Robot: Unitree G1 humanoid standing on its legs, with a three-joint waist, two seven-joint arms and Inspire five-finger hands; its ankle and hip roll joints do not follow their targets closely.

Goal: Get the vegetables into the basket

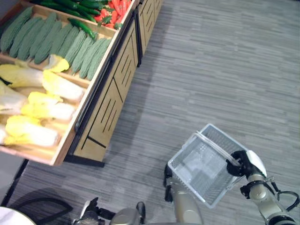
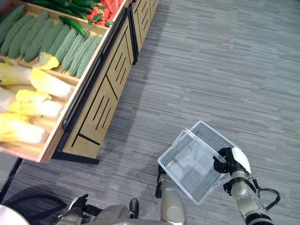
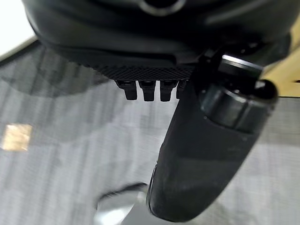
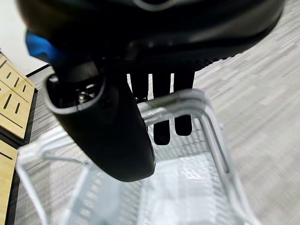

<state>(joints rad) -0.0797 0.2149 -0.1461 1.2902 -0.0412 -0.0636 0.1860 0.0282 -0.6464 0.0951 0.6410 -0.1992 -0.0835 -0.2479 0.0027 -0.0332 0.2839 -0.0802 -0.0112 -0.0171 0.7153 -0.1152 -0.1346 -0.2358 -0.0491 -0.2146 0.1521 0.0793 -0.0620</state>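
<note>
One clear mesh basket (image 1: 205,169) hangs tilted above the grey floor (image 1: 211,70), empty, at the lower right of the head views. The right hand (image 1: 247,163) grips the basket handle (image 4: 174,101), fingers curled around it and thumb closed beneath. The left hand (image 3: 154,70) sits low at the lower left; its fingers are open and hold nothing. Vegetables remain in the wooden display stand (image 1: 108,103) at upper left, well apart from the basket: pale cabbages (image 1: 35,108) nearest, ridged green gourds (image 1: 56,42) behind, then green peppers (image 1: 77,11) and red peppers (image 1: 117,9).
</note>
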